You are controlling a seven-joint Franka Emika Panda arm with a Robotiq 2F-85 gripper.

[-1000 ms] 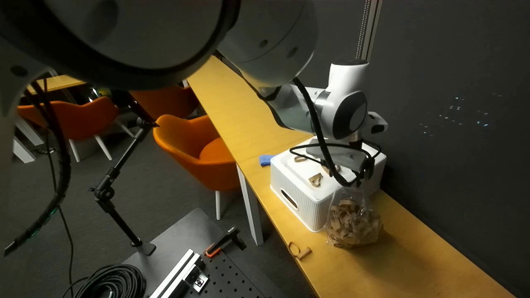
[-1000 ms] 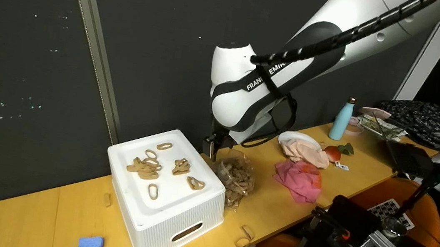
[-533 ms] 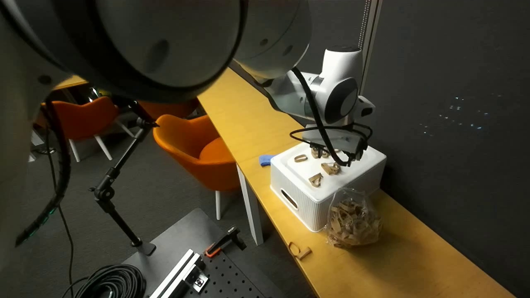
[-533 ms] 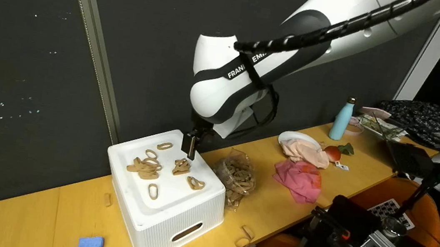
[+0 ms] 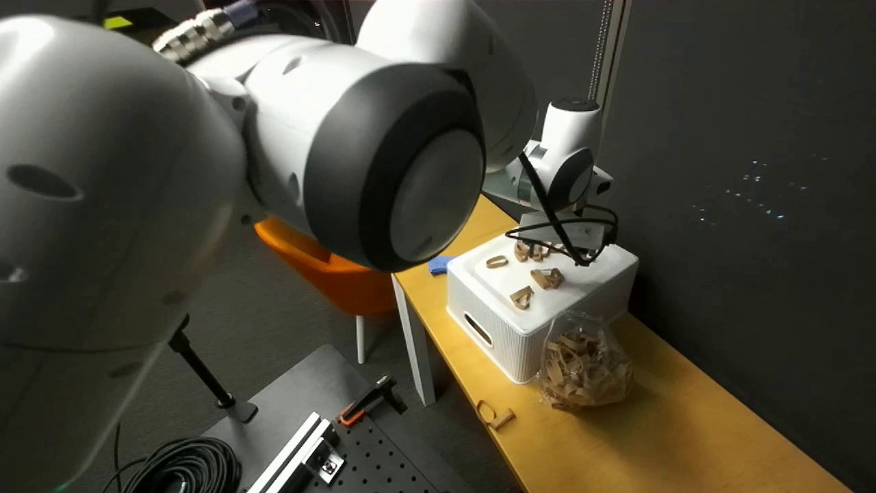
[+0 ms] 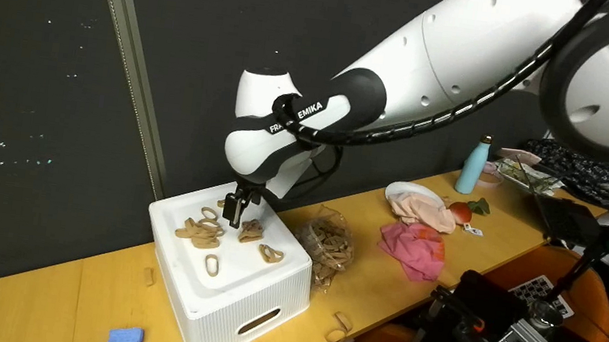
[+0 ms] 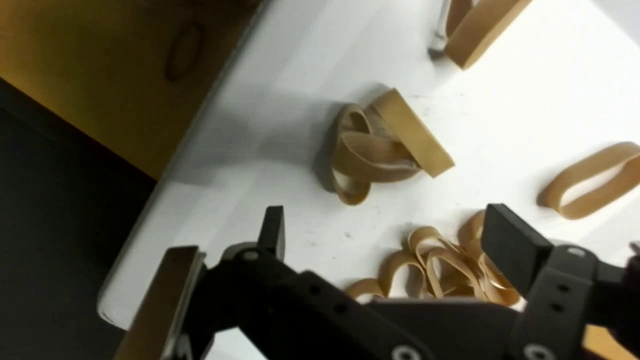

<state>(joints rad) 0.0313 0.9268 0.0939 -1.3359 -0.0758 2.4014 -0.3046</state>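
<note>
Wrist view: the claw (image 7: 384,220) spread wide, nothing gripped! Between its fingers (image 7: 272,232) shows a pile of tan bands (image 7: 462,265); just ahead, a tangled clump (image 7: 375,147), top band (image 7: 412,132) slanting. In an exterior view, it hovers between the two, over the white box (image 6: 240,270) carrying them; in an exterior view, a bag of bands (image 5: 585,370) sits alongside.

On the bench (image 6: 34,289), in an exterior view, stands a storage box (image 6: 221,329) — on its top lie rubber bands (image 6: 201,234). To its right, just beside, is a plastic bag (image 6: 335,221) with more rubber bands inside; farther right lies a cloth (image 6: 414,253).
</note>
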